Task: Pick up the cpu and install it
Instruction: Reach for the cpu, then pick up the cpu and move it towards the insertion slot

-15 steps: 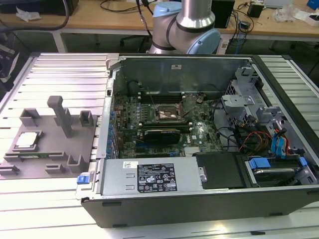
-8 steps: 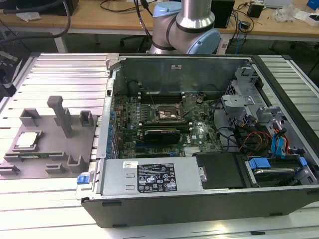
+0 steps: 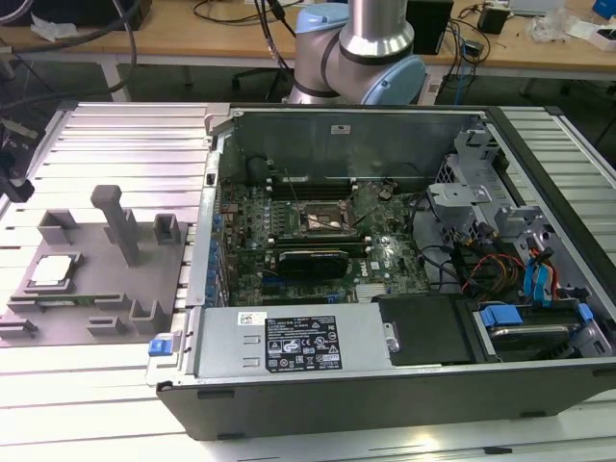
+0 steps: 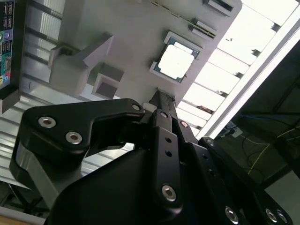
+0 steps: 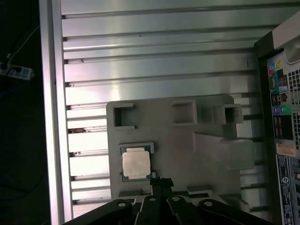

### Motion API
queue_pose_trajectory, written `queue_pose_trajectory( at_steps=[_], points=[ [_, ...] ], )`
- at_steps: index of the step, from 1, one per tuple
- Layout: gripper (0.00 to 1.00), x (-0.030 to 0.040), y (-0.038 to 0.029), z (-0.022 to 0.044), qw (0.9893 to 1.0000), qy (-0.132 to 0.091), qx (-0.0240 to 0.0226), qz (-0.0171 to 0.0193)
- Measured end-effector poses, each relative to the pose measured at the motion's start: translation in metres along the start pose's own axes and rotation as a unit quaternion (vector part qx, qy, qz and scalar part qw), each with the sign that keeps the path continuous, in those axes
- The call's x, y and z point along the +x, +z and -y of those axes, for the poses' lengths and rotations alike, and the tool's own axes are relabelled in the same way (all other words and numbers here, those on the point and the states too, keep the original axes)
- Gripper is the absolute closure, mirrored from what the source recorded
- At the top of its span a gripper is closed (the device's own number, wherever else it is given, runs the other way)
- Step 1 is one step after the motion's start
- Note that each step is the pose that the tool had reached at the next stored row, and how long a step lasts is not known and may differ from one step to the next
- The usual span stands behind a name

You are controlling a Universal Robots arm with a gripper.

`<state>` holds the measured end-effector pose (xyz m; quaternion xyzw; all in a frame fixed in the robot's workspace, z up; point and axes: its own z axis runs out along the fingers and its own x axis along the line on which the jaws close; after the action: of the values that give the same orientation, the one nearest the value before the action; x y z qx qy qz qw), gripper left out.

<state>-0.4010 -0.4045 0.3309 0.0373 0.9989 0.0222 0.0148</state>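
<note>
Gripper (image 5: 162, 181): tips pressed together, nothing held, above the grey fixture tray (image 3: 101, 279).
Cpu (image 5: 136, 164): flat in its tray pocket, untouched, on the exterior view's left of the case (image 3: 289, 404).
Relation: cpu just beside tip line, near one corner, not centred.
Socket (image 3: 324, 219): well apart.

Slotted aluminium table (image 3: 96, 404) with a grey fixture plate (image 3: 96, 265) beside an open computer case (image 3: 337, 409).

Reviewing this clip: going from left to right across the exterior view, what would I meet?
Pale silver square cpu → tall grey plastic post → dark square metal-framed socket → blue plastic drive handle.
</note>
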Motion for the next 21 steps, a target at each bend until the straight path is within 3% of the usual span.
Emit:
queue_pose_trajectory(
  at_steps=[2,18,21],
  points=[
    [0.89,0.0015,0.0039,0.0024,1.0,0.0,0.0,0.0],
    [0.89,0.0017,0.0052,0.0026,1.0,0.0,-0.0001,0.0001],
    [0.89,0.005,0.013,0.0055,1.0,0.0,-0.0001,0.0012]
  ],
)
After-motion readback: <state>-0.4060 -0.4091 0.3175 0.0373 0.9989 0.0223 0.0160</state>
